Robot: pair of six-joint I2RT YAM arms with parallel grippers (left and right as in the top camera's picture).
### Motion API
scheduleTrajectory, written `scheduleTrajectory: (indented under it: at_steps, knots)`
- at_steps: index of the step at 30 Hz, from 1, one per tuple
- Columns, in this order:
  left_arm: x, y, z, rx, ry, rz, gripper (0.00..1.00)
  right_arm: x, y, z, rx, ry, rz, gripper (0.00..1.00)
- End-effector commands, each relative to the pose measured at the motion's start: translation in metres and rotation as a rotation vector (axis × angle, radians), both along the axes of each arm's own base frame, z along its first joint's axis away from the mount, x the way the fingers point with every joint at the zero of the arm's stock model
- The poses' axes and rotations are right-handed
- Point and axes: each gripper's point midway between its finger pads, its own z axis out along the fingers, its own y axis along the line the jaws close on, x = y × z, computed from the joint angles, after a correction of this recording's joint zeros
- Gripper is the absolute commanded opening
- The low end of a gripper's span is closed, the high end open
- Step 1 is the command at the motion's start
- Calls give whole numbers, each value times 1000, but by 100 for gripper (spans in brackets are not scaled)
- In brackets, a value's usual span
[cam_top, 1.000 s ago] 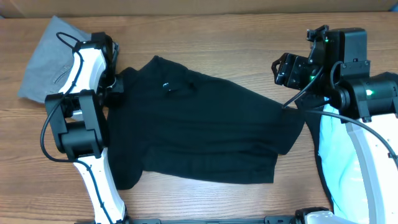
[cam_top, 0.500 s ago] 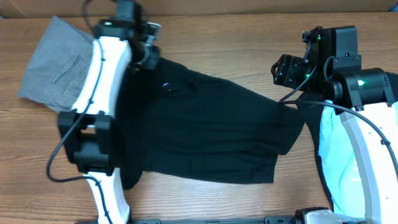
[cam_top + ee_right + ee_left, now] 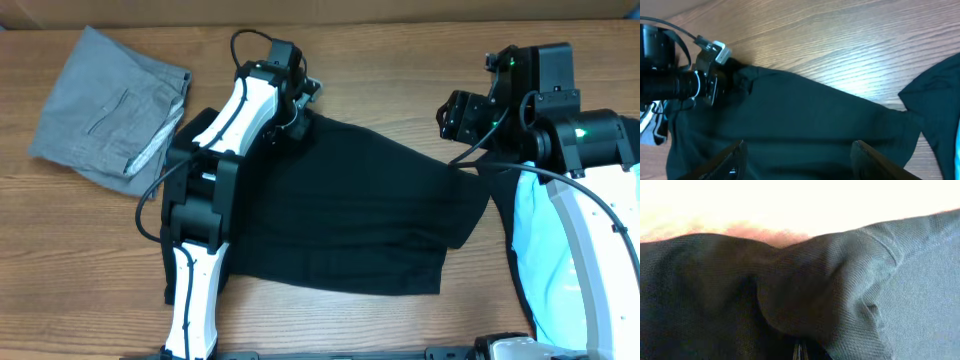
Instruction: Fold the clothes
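Note:
The large black shirt (image 3: 360, 210) lies spread across the middle of the table. My left gripper (image 3: 300, 106) is at its far left top edge, shut on a bunched fold of the black fabric (image 3: 840, 280); its closed fingertips (image 3: 800, 351) barely show under the cloth. My right gripper (image 3: 448, 115) hovers open above the shirt's right side, holding nothing; in the right wrist view its fingers (image 3: 735, 150) stand wide apart over the shirt (image 3: 805, 110). Grey trousers (image 3: 105, 110) lie at the far left. A light-blue tee (image 3: 545, 250) lies at the right under my right arm.
The left arm (image 3: 205, 190) stretches over the shirt's left part. Its wrist (image 3: 690, 82) shows in the right wrist view. Bare wooden table (image 3: 390, 70) lies beyond the shirt and along the front edge.
My left gripper has swung from the shirt's left sleeve up and to the right and shut on black fabric. The grey trousers are now uncovered. The right arm has barely moved.

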Motion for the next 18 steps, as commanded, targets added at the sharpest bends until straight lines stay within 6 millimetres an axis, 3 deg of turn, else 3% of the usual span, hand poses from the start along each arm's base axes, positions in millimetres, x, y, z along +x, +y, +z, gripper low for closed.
scheduleTrajectory:
  at_steps: [1,4,8,13,18]
  knots:
    - [19,45,-51,156,-14,163,4,2,-4,7,-4,-23,-13,70]
    - [38,78,-65,198,-61,289,5,2,-4,7,-5,-23,-13,70]
    - [61,111,-59,125,-109,454,4,2,-4,3,-6,-11,-13,71]
    - [85,102,-30,-80,-133,420,16,10,-4,-17,-9,46,-32,71]
    - [90,97,5,-51,-155,300,36,22,-6,-41,-21,106,-54,68]
